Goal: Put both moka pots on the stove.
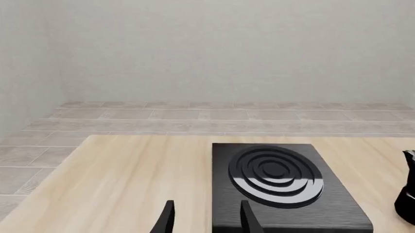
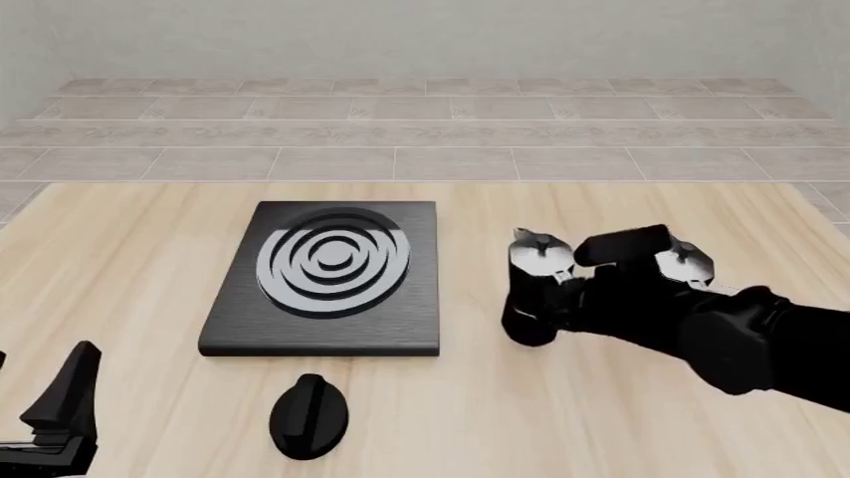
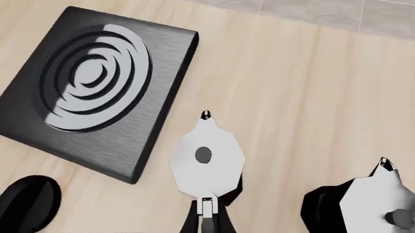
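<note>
1. Left wrist view: My left pincer (image 1: 206, 218) hangs released over the bench (image 1: 129, 174), its two dark fingertips apart at the bottom edge with nothing between them. The stove (image 1: 285, 194) fills the lower centre, flat, its long side running away from me. A sliver of one moka pot (image 1: 408, 194) shows at the right edge. I judge this arm is parked low, leaving the other room to work.

2. Front view: The stove (image 2: 325, 279) lies left of centre with no pot on it; the oval knob (image 2: 310, 416) rests on the bench below it. Both moka pots stand upright right of centre, off the stove: the nearer moka pot (image 2: 535, 289) just beside the stove's right edge, the farther moka pot (image 2: 680, 264) mostly hidden behind my right arm (image 2: 718, 329). My right pincer's tips are hidden against the nearer pot; whether it is clenched, I cannot tell here.

3. Right wrist view: I look straight down on the nearer pot's silvery lid (image 3: 207, 162), its long axis vertical, spout toward the upper frame, handle toward me at the bottom edge. My pincer seems lined up on that handle, though its grip is not shown. The second pot sits in the lower right corner.
</note>
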Controlling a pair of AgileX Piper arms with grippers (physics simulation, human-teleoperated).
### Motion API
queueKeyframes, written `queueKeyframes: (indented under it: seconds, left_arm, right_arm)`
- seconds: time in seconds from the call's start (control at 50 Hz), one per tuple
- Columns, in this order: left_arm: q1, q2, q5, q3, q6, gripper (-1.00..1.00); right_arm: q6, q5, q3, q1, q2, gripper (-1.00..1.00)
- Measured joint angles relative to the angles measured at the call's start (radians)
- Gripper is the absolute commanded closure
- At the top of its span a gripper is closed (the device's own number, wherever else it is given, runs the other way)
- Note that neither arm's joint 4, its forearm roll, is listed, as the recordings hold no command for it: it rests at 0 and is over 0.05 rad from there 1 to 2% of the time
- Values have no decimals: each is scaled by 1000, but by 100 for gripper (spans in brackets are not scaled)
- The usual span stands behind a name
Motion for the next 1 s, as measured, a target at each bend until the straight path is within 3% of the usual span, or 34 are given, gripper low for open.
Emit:
queueKeyframes:
  seconds: [0.38, 0.66, 1.0]
  left_arm:
    - [0, -1, -1, 0, 2, -100]
    - [2, -1, -2, -1, 3, -100]
    - [8, -2, -2, -3, 0, -100]
  right_arm:
    - [-121, -31, -10, 38, -90, 100]
    - [-117, -47, -89, 88, -40, 100]
    - [-117, 4, -307, 173, 101, 100]
